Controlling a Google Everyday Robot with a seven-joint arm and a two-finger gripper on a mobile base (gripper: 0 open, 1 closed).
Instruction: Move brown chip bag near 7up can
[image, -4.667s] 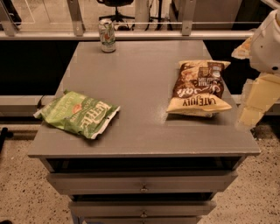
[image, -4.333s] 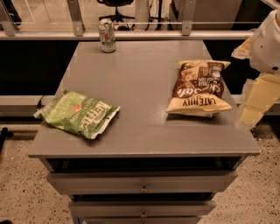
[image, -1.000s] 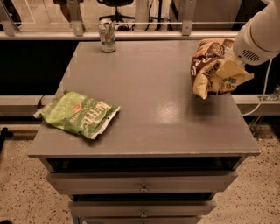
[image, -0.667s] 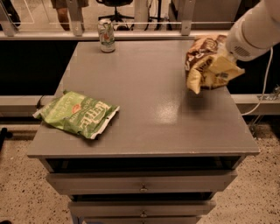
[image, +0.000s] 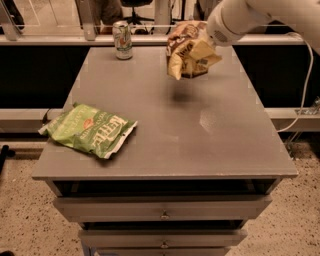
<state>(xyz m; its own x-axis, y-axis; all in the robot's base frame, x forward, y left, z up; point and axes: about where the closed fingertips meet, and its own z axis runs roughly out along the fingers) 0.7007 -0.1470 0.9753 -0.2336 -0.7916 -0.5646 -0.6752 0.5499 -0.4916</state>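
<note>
While the gripper (image: 202, 50) clamps the crumpled brown chip bag (image: 181, 47) clear of the flat grey desk (image: 200, 130) near its far edge, right of centre, the bag's lettering is too creased to read. The 7up can (image: 122, 40) — silvery-green, upright — stands at the far edge, toward the left corner. A crinkly green bag (image: 90, 131) marked "Kettle" lies flat by the left edge.

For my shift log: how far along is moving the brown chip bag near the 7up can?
Done: the gripper is shut on the brown chip bag and holds it off the table, its shadow below. In hand: the bag hangs over the far half, right of the 7up can, a gap between them. Left: bring it closer, set it down, release.
</note>
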